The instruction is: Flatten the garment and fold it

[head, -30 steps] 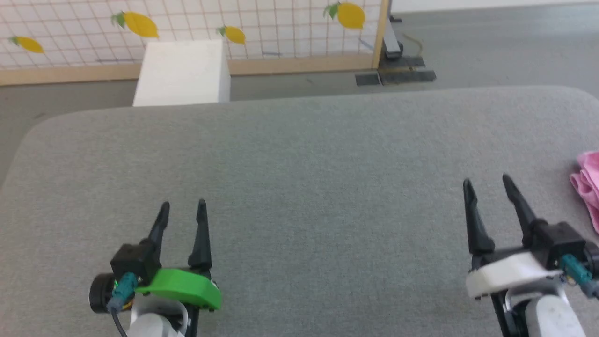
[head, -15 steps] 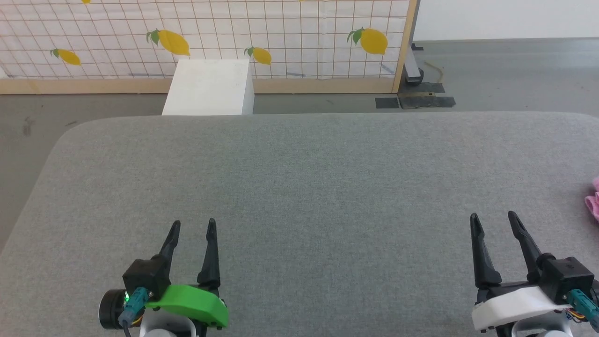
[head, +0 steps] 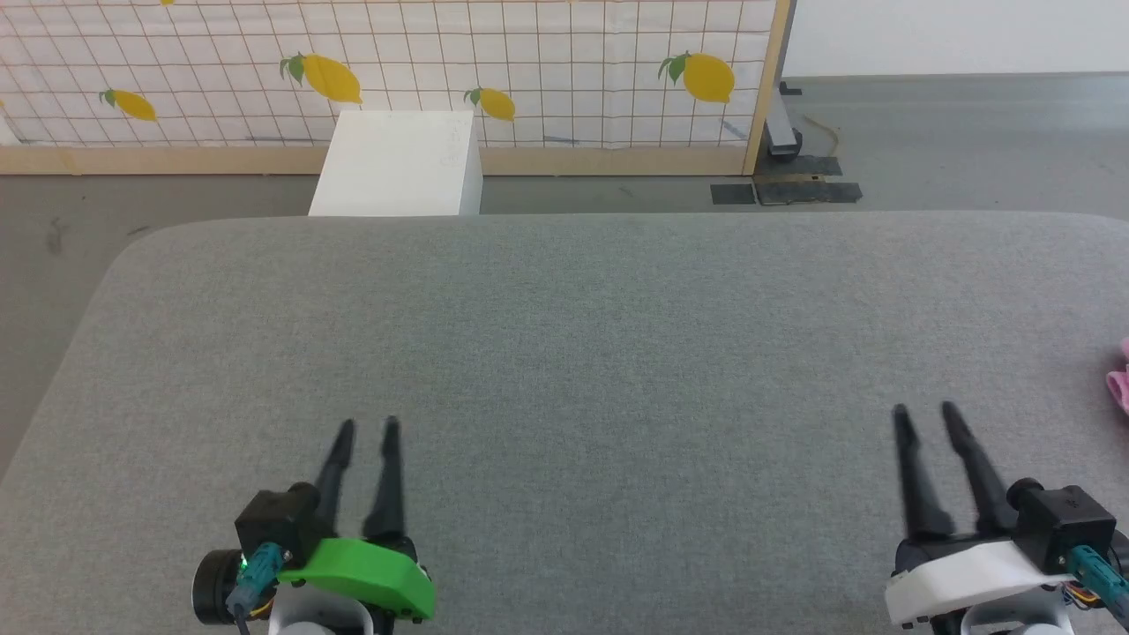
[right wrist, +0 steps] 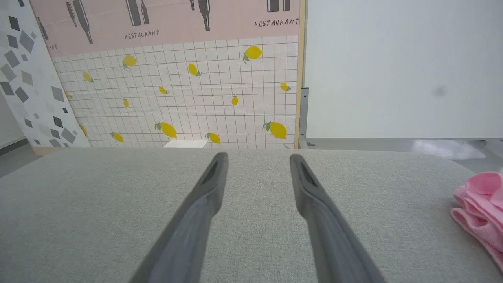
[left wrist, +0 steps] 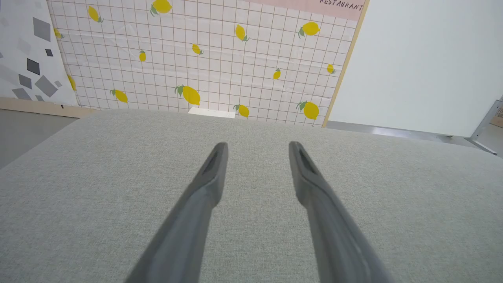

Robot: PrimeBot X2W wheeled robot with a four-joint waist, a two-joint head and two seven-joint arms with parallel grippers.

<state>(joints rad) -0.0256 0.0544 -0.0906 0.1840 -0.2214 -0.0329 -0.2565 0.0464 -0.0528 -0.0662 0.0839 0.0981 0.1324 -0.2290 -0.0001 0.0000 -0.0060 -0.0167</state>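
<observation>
Head view: left claw (head: 368,427), right claw (head: 924,409) narrowed slightly, both part-open, empty; garment (head: 1120,388) at right edge not held, no grasp pending.

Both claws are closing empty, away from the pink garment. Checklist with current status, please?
1. Find the garment: at the right edge of the grey table, ok.
2. Check the garment lies flat: bunched in folds, not ok.
3. Check left gripper: empty, jaws apart, ok.
4. Check right gripper: empty, jaws apart, ok.
5. Check right gripper is the nearer one to the garment and not touching it: ok.
6. Check the garment's full outline: cut off by the frame, cannot tell.
</observation>
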